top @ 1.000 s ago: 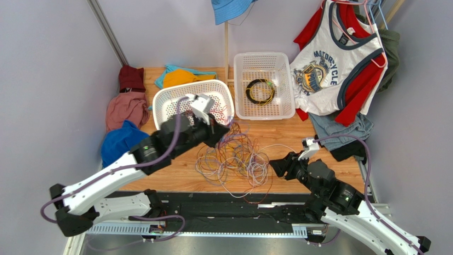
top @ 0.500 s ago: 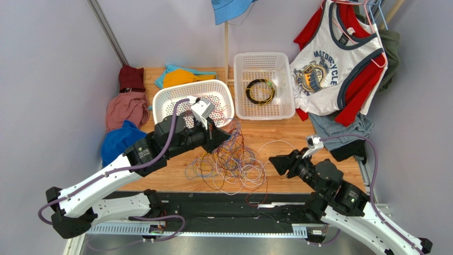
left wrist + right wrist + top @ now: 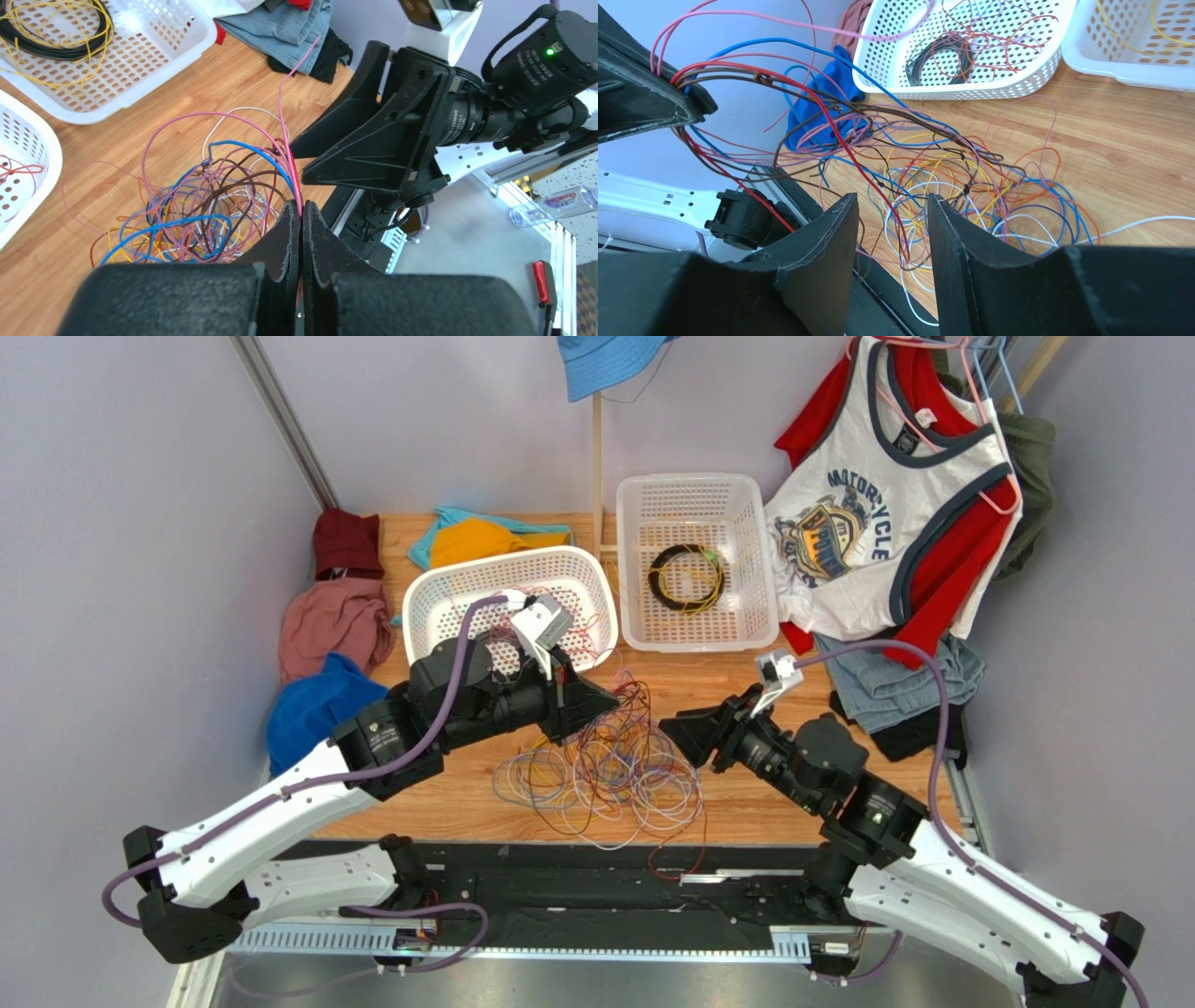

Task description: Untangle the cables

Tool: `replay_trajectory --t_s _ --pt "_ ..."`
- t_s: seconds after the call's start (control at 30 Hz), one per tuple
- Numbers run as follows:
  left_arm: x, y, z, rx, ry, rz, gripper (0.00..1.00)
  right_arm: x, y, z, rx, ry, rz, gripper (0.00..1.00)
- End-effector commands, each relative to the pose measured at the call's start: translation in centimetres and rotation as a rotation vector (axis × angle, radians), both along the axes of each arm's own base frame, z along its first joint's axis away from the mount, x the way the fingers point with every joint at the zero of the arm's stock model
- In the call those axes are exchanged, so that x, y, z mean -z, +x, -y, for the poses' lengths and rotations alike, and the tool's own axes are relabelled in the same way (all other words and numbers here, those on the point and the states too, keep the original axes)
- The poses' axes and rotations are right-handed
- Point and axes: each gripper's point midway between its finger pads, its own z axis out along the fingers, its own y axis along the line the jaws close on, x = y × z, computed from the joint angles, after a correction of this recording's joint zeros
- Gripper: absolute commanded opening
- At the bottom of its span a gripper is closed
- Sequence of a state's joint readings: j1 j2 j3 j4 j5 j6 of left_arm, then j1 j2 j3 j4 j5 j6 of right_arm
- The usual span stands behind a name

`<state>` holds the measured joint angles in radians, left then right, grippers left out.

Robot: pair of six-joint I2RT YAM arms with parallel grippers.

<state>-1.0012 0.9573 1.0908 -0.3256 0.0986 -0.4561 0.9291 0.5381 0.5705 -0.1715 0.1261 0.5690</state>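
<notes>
The cables (image 3: pixel 603 773) lie in a loose multicoloured tangle on the wooden table, also seen in the left wrist view (image 3: pixel 184 204) and the right wrist view (image 3: pixel 962 175). My left gripper (image 3: pixel 601 703) hangs above the tangle's far edge. It (image 3: pixel 302 207) is shut on a pink-red strand, and a bundle of red, brown, blue and pink strands rises up to it. My right gripper (image 3: pixel 682 735) is just right of the left one, pointing at it. It (image 3: pixel 892 201) is open, and raised strands pass in front of its jaws ungripped.
A white basket (image 3: pixel 421 609) holding some wires stands behind the left arm. A second basket (image 3: pixel 697 630) holds a black-and-yellow coil (image 3: pixel 685 577). Clothes (image 3: pixel 330 630) are piled at the left, jeans (image 3: pixel 898 686) and a hanging shirt (image 3: pixel 884 504) at the right. The black base rail (image 3: pixel 603 875) runs along the near edge.
My right gripper has moved up and to the left, close to the left gripper. The left gripper shifted slightly toward me early on, still pinching its strands; the tangle slid a little with it.
</notes>
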Motion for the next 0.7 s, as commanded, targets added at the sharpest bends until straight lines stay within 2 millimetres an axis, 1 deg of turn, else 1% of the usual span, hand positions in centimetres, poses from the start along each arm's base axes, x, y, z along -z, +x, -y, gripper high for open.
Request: replay_trajectory --t_s 0.0,0.1,0.13,0.17,0.37,0.4,0.43,0.47,0.5,0.53,0.57,0.6,0.63,0.67 --pt "-2.0 -0.4 0.5 0.027 -0.064 0.02 0.0 -5.0 0.3 -1.7 -0.052 0.097 0.117 0.44" --pt "-1.8 -0.4 0.5 0.029 -0.054 0.019 0.0 -4.4 0.2 -2.6 -0.085 0.079 0.099 0.43" --pt "-1.8 -0.4 0.5 0.029 -0.054 0.019 0.0 -4.7 0.3 -2.8 -0.084 0.097 0.11 0.43" --pt "-1.8 -0.4 0.5 0.029 -0.055 0.018 0.0 -4.6 0.4 -2.9 -0.081 0.094 0.109 0.43" --pt "-1.7 -0.5 0.7 0.04 -0.055 0.01 0.0 -3.4 1.1 -3.9 -0.088 0.067 0.089 0.42" --pt "-1.6 -0.6 0.8 0.044 -0.057 0.008 0.0 -3.3 1.3 -4.1 -0.085 0.061 0.087 0.42" --pt "-1.6 -0.6 0.8 0.046 -0.057 0.007 0.0 -2.7 1.6 -4.3 -0.078 0.043 0.077 0.4" --pt "-1.6 -0.7 0.8 0.047 -0.058 0.005 0.0 -2.4 2.1 -4.2 -0.056 0.032 0.073 0.35" --pt "-1.7 -0.7 0.7 0.047 -0.062 0.006 0.0 -2.2 2.3 -4.1 -0.042 0.015 0.065 0.2" --pt "-1.6 -0.8 0.6 0.045 -0.061 0.006 0.0 -1.9 2.6 -4.0 -0.027 0.0 0.057 0.09" --pt "-1.2 -0.6 0.4 0.032 -0.051 0.003 0.0 -2.0 3.0 -3.5 0.007 -0.011 0.057 0.01" --pt "-1.2 -0.6 0.1 0.021 -0.051 0.005 0.0 -2.1 3.1 -3.0 0.022 -0.038 0.056 0.0" --pt "-0.8 -0.4 -0.2 0.004 -0.038 0.008 0.0 -3.4 2.9 -2.4 0.032 -0.025 0.078 0.0" --pt "0.6 0.4 -0.9 -0.051 0.003 0.0 0.04 -4.4 2.7 -2.0 0.038 -0.019 0.095 0.0"
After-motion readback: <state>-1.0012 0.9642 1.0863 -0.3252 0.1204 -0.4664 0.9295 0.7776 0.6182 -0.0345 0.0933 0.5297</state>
